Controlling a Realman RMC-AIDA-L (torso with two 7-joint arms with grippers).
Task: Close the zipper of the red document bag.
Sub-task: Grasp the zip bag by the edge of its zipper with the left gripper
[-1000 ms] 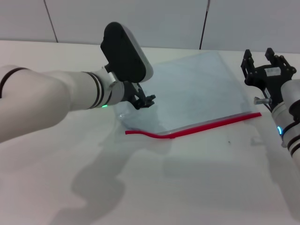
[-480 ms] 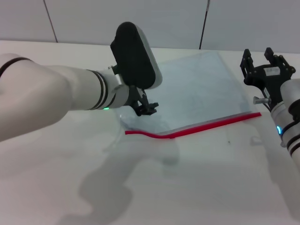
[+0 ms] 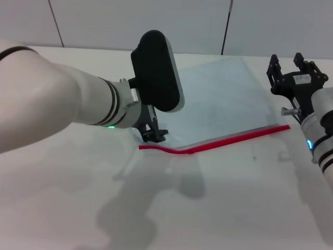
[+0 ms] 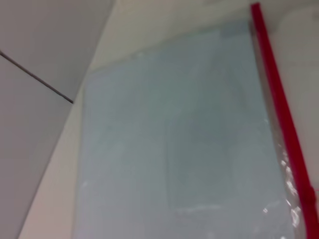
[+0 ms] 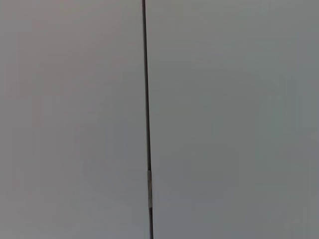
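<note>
The red document bag [image 3: 218, 101] lies flat on the white table [image 3: 234, 208], a translucent pale blue pouch. Its zipper [image 3: 229, 139], a thin red strip, runs along the near edge and bends upward near its left end. My left gripper [image 3: 154, 136] is at that left end, above the red strip. The left wrist view looks along the bag [image 4: 174, 149] with the zipper [image 4: 281, 119] at one side. My right gripper [image 3: 287, 62] is raised beside the bag's right edge, open and holding nothing.
A grey wall with vertical seams [image 3: 226, 26] stands behind the table. The right wrist view shows only that wall and a dark seam [image 5: 146, 119]. My left arm covers the bag's left part.
My left arm has moved a little toward the near side, bringing its gripper closer to the left end of the zipper. The right arm has not moved.
</note>
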